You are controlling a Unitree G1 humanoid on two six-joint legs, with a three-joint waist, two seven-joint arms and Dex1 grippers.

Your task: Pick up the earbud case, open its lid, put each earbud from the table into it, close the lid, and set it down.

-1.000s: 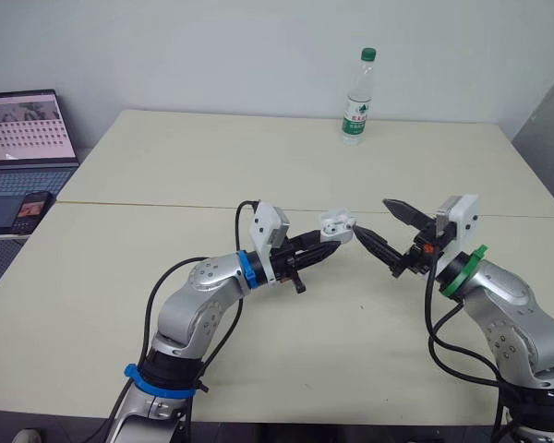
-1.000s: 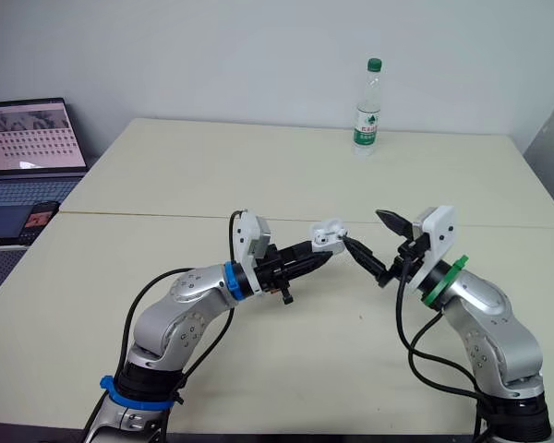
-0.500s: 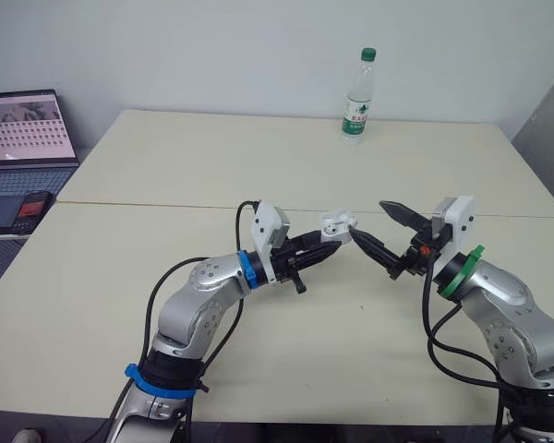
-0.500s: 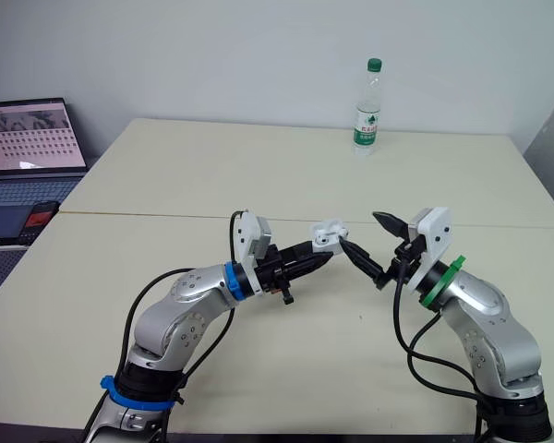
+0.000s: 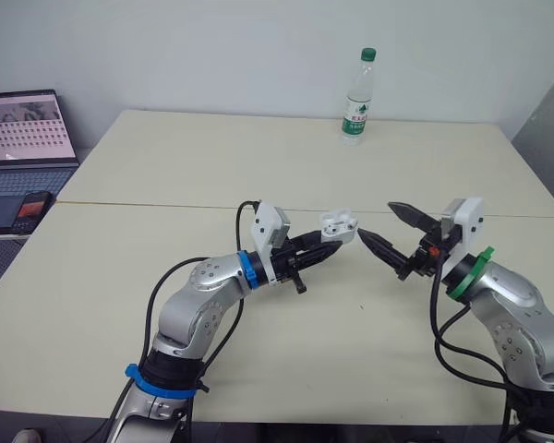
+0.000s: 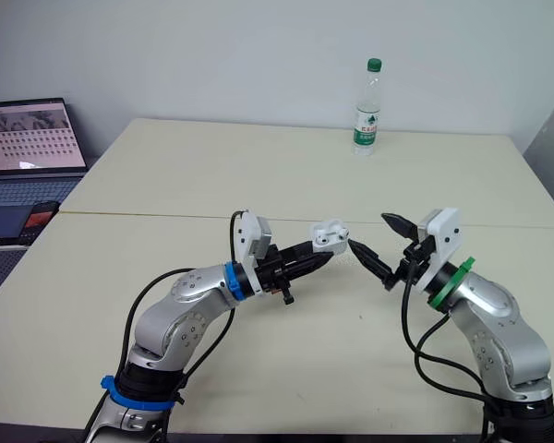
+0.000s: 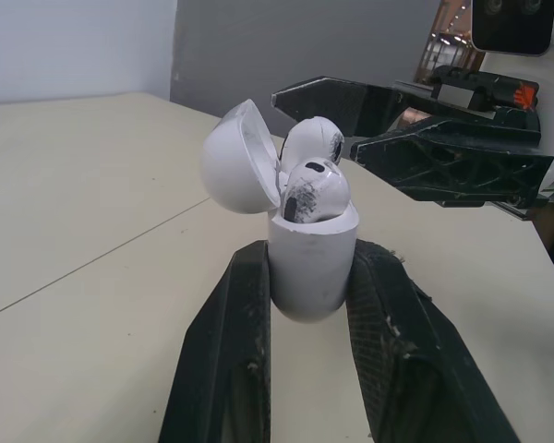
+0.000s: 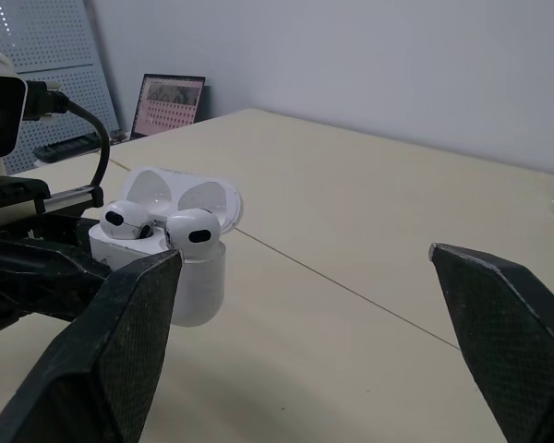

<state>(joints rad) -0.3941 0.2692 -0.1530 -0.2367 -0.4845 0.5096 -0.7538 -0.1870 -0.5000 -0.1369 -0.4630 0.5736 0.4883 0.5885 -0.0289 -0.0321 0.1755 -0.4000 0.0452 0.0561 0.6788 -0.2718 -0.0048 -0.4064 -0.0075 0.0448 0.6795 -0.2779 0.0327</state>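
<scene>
Nearest to me, over the near half of the pale beige table and about midway between its left and right edges, my left gripper held the small, glossy white plastic earbud case clear of the top. Its two black fingers were pinching the lower body of the earbud case, one on each broad side. The rounded hinged lid stood tipped back and open. Two white earbuds sat in the sockets, their heads above the rim.

I judged the case light, hard-shelled and slick, so a pinch high on its curve could squirt it out. The hold low on the flat flanks, below the seam, looked right to me, since it left the lid free. The hinge seemed the weak part. I would press the lid down at its crown, gently, not lever it from the edge.

Just beyond, toward the right edge, my right gripper hung with its black fingers spread wide and nothing between them, one tip close beside the case but apart from it.

Near the table's far edge stood a clear plastic water bottle with a green cap.
</scene>
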